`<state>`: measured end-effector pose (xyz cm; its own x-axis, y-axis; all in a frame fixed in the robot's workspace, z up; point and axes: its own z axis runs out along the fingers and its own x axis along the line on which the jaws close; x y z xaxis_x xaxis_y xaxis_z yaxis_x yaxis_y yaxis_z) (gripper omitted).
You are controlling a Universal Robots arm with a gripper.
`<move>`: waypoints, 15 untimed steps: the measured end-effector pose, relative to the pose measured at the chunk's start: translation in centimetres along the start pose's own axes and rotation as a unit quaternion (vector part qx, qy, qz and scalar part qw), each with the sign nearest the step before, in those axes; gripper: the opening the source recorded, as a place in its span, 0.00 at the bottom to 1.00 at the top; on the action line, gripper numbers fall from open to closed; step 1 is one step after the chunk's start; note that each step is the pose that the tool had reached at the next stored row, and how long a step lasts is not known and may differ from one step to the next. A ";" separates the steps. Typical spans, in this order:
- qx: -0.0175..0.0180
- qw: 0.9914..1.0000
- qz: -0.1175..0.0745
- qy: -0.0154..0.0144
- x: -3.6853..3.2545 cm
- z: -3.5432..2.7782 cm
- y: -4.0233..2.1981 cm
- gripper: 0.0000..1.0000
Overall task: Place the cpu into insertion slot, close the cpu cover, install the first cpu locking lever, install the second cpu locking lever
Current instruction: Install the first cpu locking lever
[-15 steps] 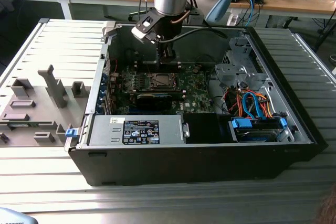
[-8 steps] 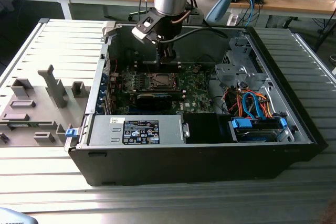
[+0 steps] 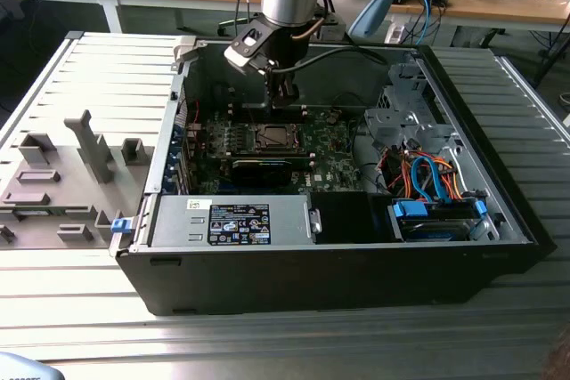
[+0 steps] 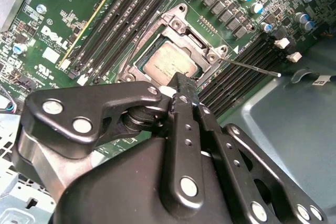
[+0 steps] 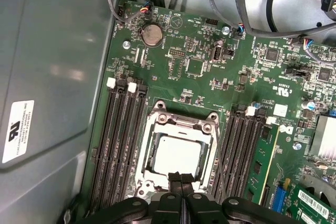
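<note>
**Ribbed metal table (image 3: 267, 344): closed gripper (image 5: 181, 178) poised at socket edge**

On the table, a computer case (image 3: 312, 273) was laid open so that the insertion slot (image 3: 274, 137) faced upward. The cpu (image 5: 176, 156) was seated inside the insertion slot, with the cpu cover (image 5: 181, 124) lying flat around it. The gripper was held just above one edge of the slot, fingers together, presumably to form one narrow pressing tip.

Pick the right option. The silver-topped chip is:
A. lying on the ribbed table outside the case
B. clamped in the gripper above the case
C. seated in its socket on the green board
C: in the first wrist view the chip lies flat in the socket, with the metal cover framing it. The gripper has its tips together at the frame's edge and holds nothing.
</note>
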<state>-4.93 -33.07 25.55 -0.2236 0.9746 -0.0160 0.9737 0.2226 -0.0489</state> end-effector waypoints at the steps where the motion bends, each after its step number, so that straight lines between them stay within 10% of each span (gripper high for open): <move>1: 0.000 1.000 -0.001 0.000 0.00 0.00 0.00 0.11; 15: 0.000 1.000 -0.015 -0.001 0.00 0.00 0.00 0.11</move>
<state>-4.93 -33.07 25.55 -0.2529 0.9674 -0.0160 0.9665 0.2518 -0.0489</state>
